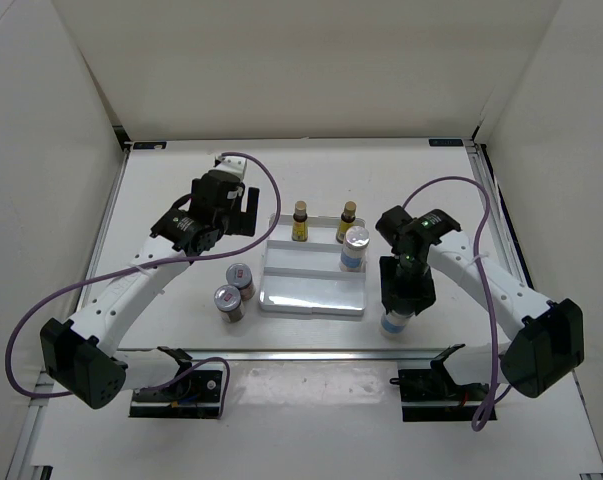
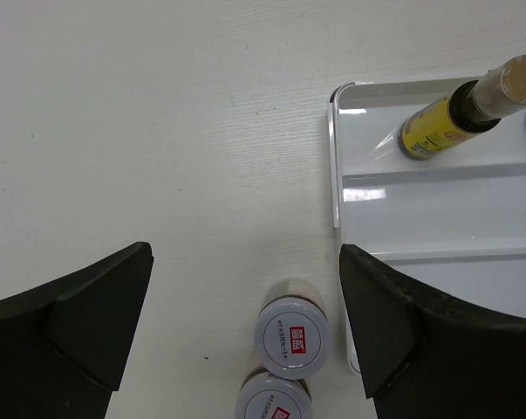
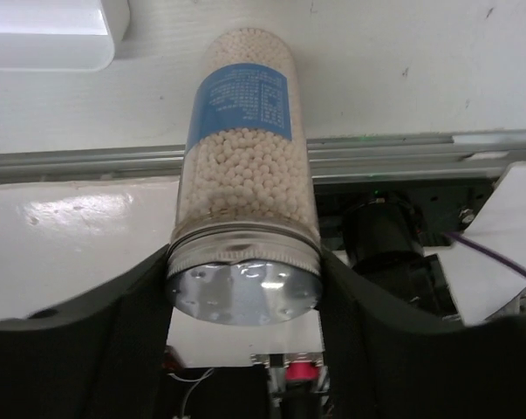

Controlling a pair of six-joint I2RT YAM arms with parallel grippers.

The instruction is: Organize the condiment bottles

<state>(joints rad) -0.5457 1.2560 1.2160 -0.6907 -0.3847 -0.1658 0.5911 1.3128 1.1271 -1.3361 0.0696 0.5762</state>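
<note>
R gripper [image 3: 243,284] pinches the blue bottle [image 3: 243,148] at its cap. The bottle stands upright near the table's [image 1: 161,190] front edge, w/ the tray [image 1: 311,298] just to its left. L gripper [image 2: 245,292] is spread wide, holding nothing.

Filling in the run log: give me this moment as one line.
right gripper shut on blue bottle, right of tray | left gripper open | on tray: yellow bottles, second blue bottle | jars on table
</note>
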